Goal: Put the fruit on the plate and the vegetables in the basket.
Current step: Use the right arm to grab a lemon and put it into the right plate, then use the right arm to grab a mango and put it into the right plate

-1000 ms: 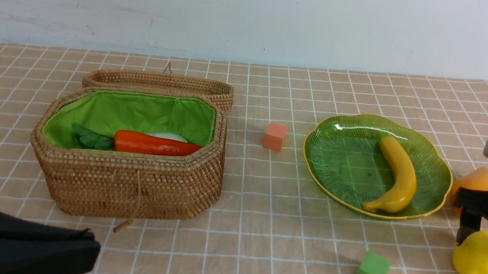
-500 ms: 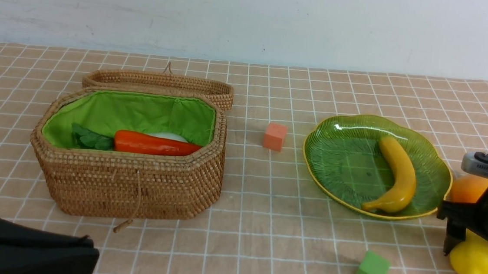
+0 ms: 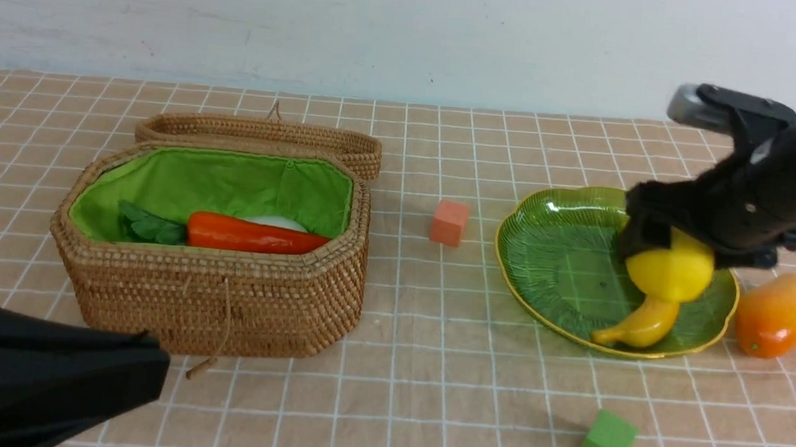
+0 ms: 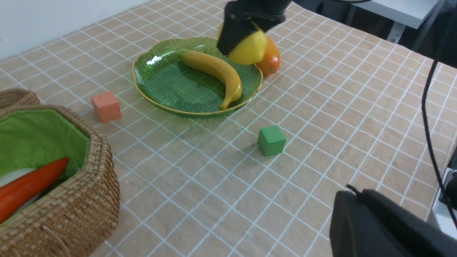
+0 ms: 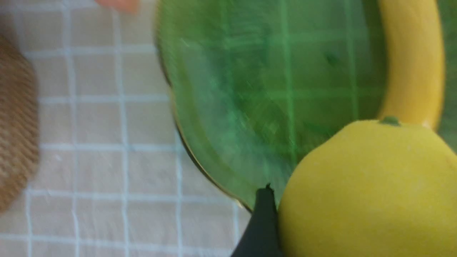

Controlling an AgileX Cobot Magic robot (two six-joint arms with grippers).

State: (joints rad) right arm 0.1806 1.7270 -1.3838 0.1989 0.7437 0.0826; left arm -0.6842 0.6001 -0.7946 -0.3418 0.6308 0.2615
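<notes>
Over the tan checked tablecloth [image 3: 429, 368], the round yellow toy lemon [image 3: 671, 270] hangs above the shallow green glass plate [image 3: 544, 263] and its long yellow banana [image 3: 639, 324], clamped across its middle by the jaws of your right gripper [image 3: 694, 250]. It looks light, smooth and prone to roll, so release low; your left gripper [image 3: 144, 381] idles, jaws together.

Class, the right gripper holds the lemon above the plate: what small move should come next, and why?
Probably lower the lemon onto the bare part of the plate, left of the banana, before releasing: the right gripper holds it airborne, seemingly over the banana's far end.
</notes>
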